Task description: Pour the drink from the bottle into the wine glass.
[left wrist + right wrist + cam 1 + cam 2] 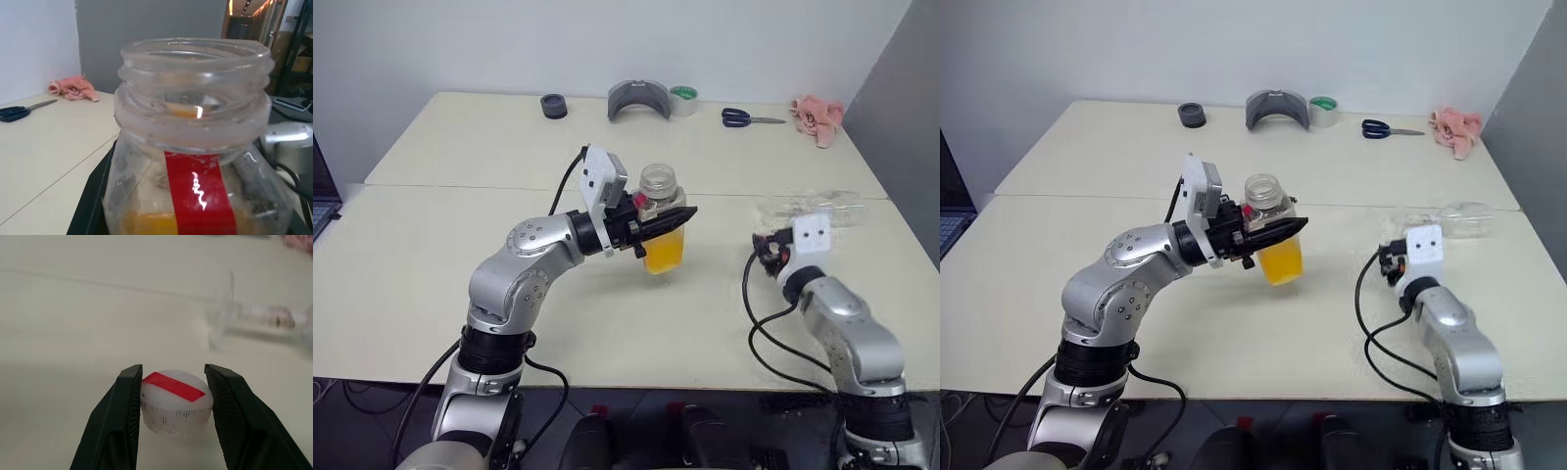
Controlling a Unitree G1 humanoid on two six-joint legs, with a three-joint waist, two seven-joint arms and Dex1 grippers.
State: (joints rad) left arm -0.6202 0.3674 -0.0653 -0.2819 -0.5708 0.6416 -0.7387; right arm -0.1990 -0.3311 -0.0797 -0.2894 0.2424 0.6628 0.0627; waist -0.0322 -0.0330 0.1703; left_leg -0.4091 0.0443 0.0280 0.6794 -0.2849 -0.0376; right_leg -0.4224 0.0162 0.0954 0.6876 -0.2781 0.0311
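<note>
Your left gripper [668, 221] is clamped on the small clear plastic bottle [662, 227] with a red vertical stripe, holding it upright above the cream table [431, 284], mid-scene. The bottle's mouth is uncapped; the translucent orange-yellow drink [665, 251] fills its lower part.

Your right gripper [173, 406] sits low at the right side of the table, its two black fingers [117, 421] closed against the white cap with a red stripe [176, 401].

The clear stemmed wine glass [1449, 219] lies on its side just beyond your right gripper, near the table's right edge.

Along the far edge you have blue-handled scissors [744, 118], a pink cloth [817, 117], a roll of tape [683, 99], a grey curved object [638, 99] and a small black round object [553, 106].
</note>
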